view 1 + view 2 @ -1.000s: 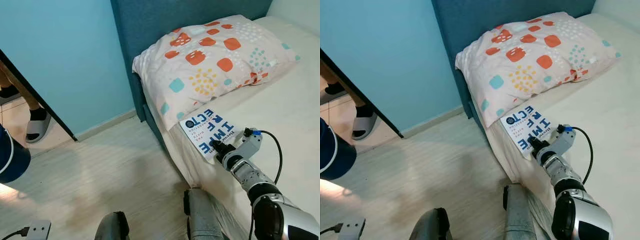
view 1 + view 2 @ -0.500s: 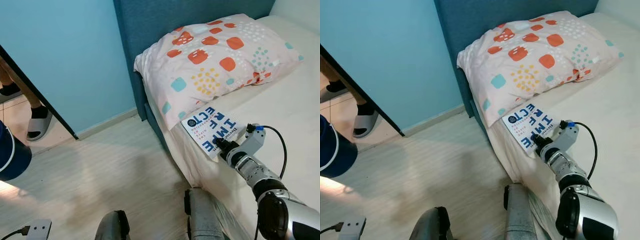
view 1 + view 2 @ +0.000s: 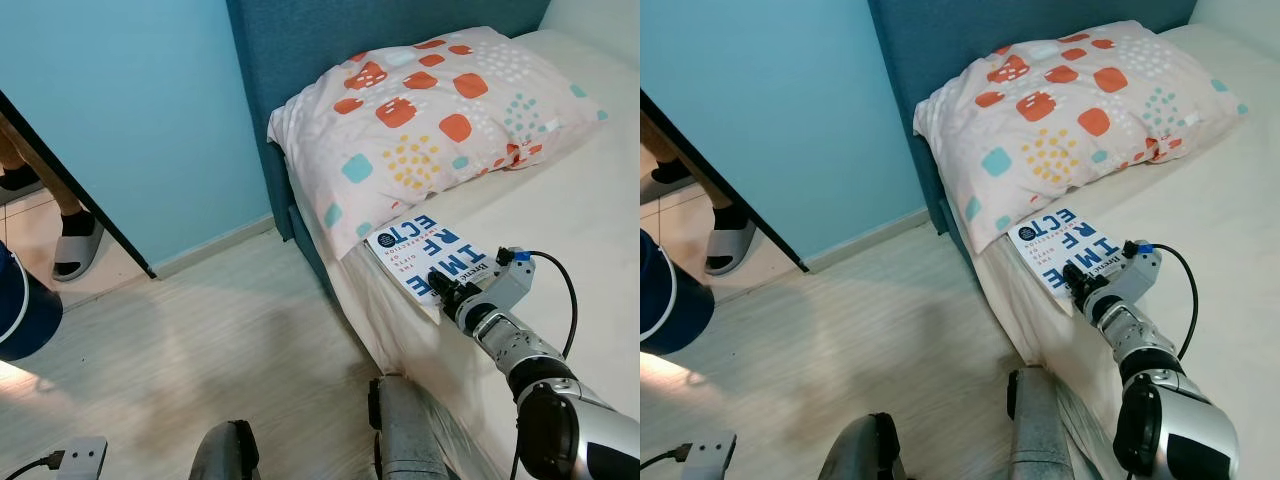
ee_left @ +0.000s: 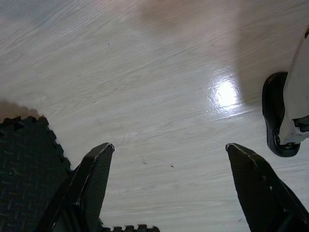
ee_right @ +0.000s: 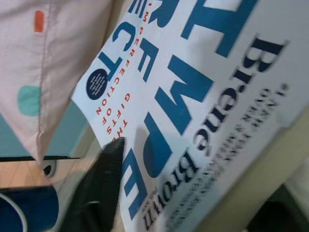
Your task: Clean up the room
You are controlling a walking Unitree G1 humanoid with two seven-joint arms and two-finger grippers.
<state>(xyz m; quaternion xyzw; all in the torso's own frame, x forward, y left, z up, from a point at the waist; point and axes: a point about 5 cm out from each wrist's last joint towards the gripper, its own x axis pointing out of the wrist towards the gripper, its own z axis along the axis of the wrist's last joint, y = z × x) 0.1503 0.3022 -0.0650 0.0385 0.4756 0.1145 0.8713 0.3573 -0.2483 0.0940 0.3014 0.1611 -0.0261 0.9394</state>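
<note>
The step in hand appears to be picking the book (image 3: pixel 424 256) off the bed (image 3: pixel 560 215): the right hand (image 3: pixel 444 291) sits at the book's near edge with one finger (image 5: pixel 99 186) over the cover, but whether it grips cannot be told. The book, white with large blue lettering, lies flat just ahead of the hand, its far corner beside the pillow (image 3: pixel 430 110). Next, a firm pinch and lift seem needed; the left hand (image 4: pixel 169 188) hangs wide over the floor (image 3: pixel 200 350).
</note>
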